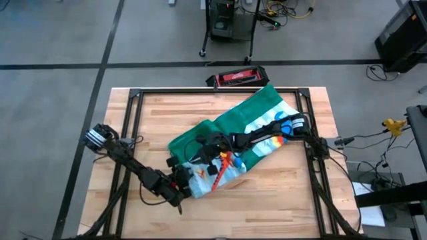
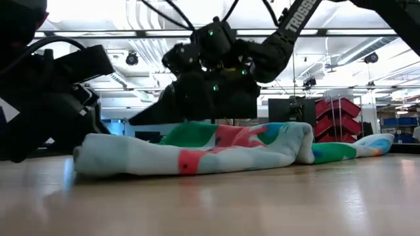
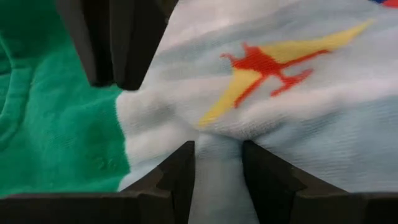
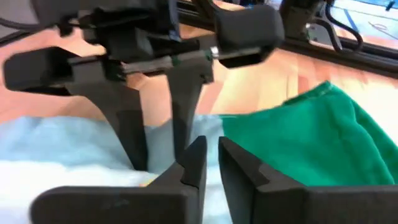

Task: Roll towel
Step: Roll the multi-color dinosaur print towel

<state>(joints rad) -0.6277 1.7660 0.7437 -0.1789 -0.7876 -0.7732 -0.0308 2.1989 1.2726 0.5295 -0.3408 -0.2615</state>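
Observation:
The towel [image 1: 250, 130] lies bunched across the middle of the table, green back up at the far right and its pale printed face rolled into a thick fold [image 2: 197, 157] at the near left. My left gripper [image 1: 185, 181] is at that near-left end, shut on the pale cloth. My right gripper [image 4: 211, 146] reaches across the towel from the right and stands right opposite the left one, over the line where green meets pale [image 3: 121, 99]. Its fingers are a narrow gap apart with nothing between them. My left gripper pinches a raised fold of the pale striped cloth [image 3: 217, 146] between its two fingers, beside the red and yellow print. The fingers slant down from the table's near left. The towel lies slack on the table around the hold. Whether my right gripper's fingertips [image 3: 134, 78] touch the towel, I cannot tell.
A black and red case [image 1: 237, 77] lies at the table's far edge. Black frame rails [image 1: 133, 120] run along the table's left, right and far sides. Bare wood [image 1: 267, 200] shows in front of the towel. Carts and cables stand on the floor beyond.

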